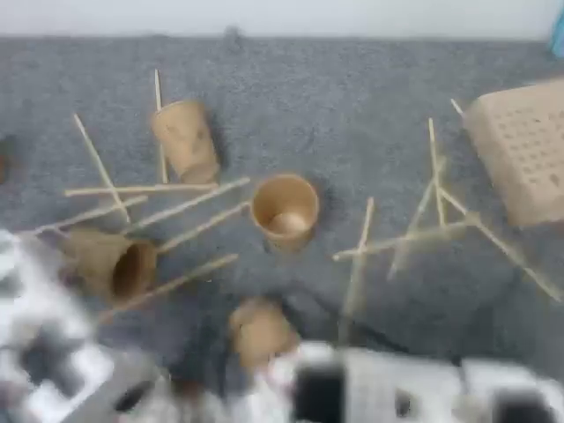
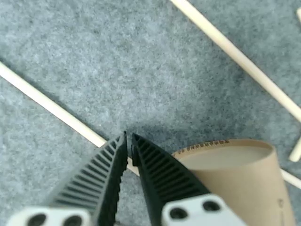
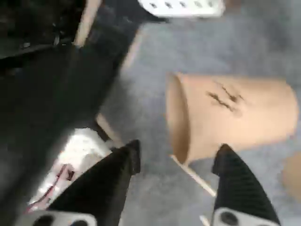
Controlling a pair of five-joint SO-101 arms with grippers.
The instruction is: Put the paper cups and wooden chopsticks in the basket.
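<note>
Right tool (image 3: pixel 176 157) wide open, holds nothing, hangs just short of cup (image 3: pixel 230 113). Cup lies on its side on desk (image 1: pixel 352 97), rim toward tool.

We judge step in hand: grasp this cup.
- Straddle wall near rim, one jaw each side.
- Squeeze lightly; paper likely crushes.
- Chopstick (image 3: pixel 193 175) lies under rim. Keep it out of pinch.

Left tool (image 2: pixel 128 139) pinched shut, empty as far as we see, tips over second chopstick (image 2: pixel 51 106).

Basket (image 1: pixel 520 159) well apart, at right of high view. We expect long carry.
</note>
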